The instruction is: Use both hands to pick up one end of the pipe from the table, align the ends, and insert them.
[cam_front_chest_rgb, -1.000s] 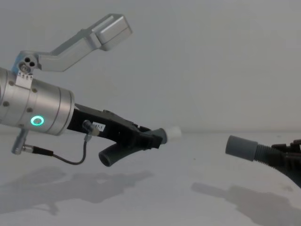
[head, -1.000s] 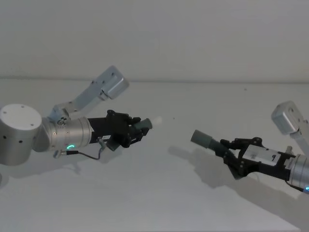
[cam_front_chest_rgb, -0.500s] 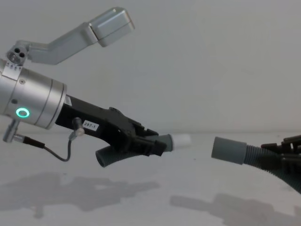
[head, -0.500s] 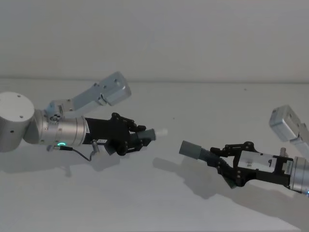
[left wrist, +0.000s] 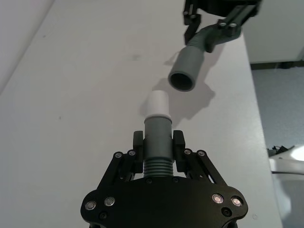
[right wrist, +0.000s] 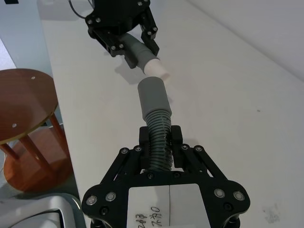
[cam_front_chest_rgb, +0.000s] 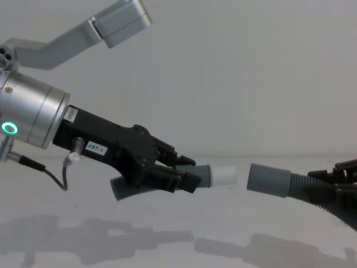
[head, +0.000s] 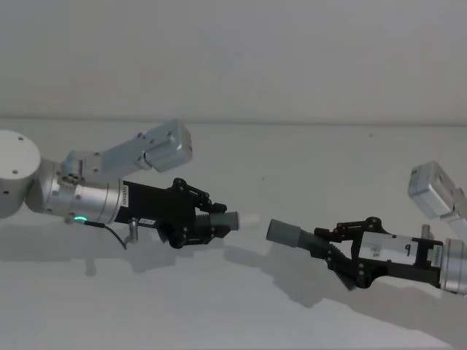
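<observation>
Both pieces of the pipe hang above the table (head: 219, 306). My left gripper (head: 206, 222) is shut on the shorter ribbed piece (cam_front_chest_rgb: 131, 188), whose grey cuff (head: 228, 221) ends in a white tip (head: 249, 216) pointing right. My right gripper (head: 333, 245) is shut on the longer piece's ribbed part (right wrist: 158, 135); its grey cuff (head: 283, 233) points left. The two ends face each other across a small gap, the white tip (cam_front_chest_rgb: 226, 174) almost level with the open cuff (cam_front_chest_rgb: 268, 180). In the left wrist view the cuff's mouth (left wrist: 183, 81) sits slightly off the tip's (left wrist: 157, 105) line.
A round brown stool (right wrist: 23, 109) stands on the floor beside the table's edge, on the left arm's side. The table's other long edge (left wrist: 254, 109) runs along the wall at the back. The white tabletop stretches under both arms.
Both arms have moved toward each other. The left gripper has come down and levelled, and the gap between the white tip and the grey cuff has shrunk to a small one.
</observation>
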